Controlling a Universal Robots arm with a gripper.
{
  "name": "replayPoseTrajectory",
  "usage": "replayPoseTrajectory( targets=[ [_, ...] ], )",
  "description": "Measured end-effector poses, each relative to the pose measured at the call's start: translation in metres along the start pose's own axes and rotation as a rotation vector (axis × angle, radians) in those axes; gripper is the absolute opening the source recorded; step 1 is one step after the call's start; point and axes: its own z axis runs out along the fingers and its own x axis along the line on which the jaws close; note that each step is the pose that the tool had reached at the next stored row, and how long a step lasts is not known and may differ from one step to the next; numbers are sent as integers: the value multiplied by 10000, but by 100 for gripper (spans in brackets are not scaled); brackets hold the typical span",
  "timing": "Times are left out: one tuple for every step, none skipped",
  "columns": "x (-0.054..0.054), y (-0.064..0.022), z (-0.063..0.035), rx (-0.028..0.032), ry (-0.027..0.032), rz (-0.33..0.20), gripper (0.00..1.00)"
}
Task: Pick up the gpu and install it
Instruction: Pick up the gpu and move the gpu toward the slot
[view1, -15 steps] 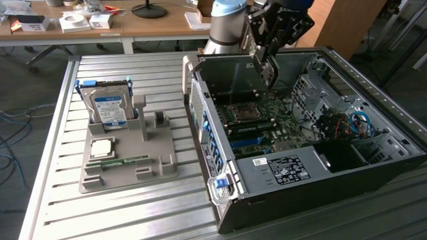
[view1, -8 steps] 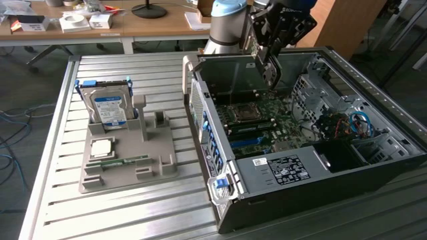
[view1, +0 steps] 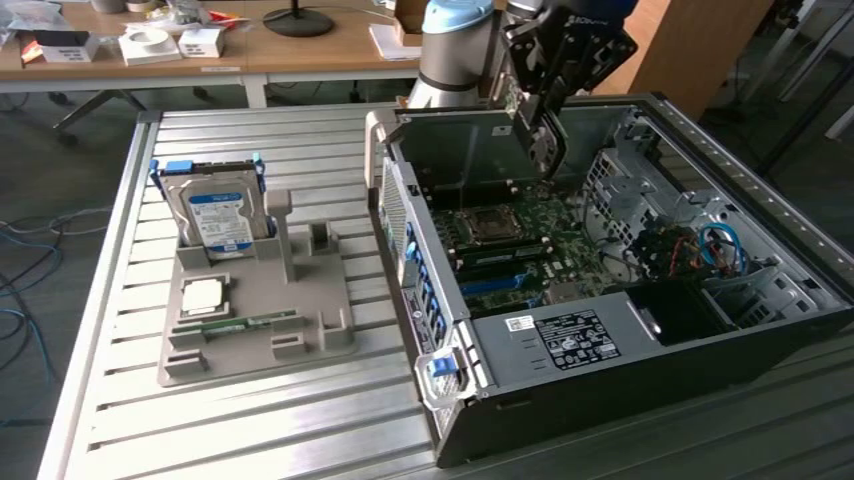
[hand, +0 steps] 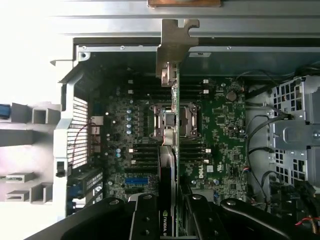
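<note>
Black fingers of the gripper are clamped on the gpu, which stands on edge between them with its metal bracket at the far end. It hangs over the motherboard inside the open computer case; whether it touches the board I cannot tell. The case lies on a slatted metal table. Beside it, toward the exterior view's left, a grey holder carries an upright hard drive and a flat memory stick. Behind is a wooden desk with white boxes. Loose cables lie on the grey floor.
</note>
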Motion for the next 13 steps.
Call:
replayPoseTrajectory(
  targets=[
    [-30, 1, 0, -1, 0, 0, 26],
    [-59, 2, 0, -1, 2, -1, 26],
    [-88, 3, 0, 0, 2, 0, 26],
    [-121, 4, 1, -1, 3, 0, 26],
    [-154, 5, 1, -1, 5, -1, 26],
    [-188, 6, 1, -1, 6, 1, 26],
    [-218, 7, 1, 0, 8, 1, 26],
    [-241, 8, 1, 0, 8, 0, 26],
    [-251, 8, 2, 0, 8, 0, 26],
    [-254, 8, 2, 0, 8, 0, 26],
    [-254, 8, 2, -1, 8, 0, 26],
    [-254, 9, 2, -1, 8, 1, 26],
    [-254, 9, 2, -1, 8, 1, 26]
  ],
)
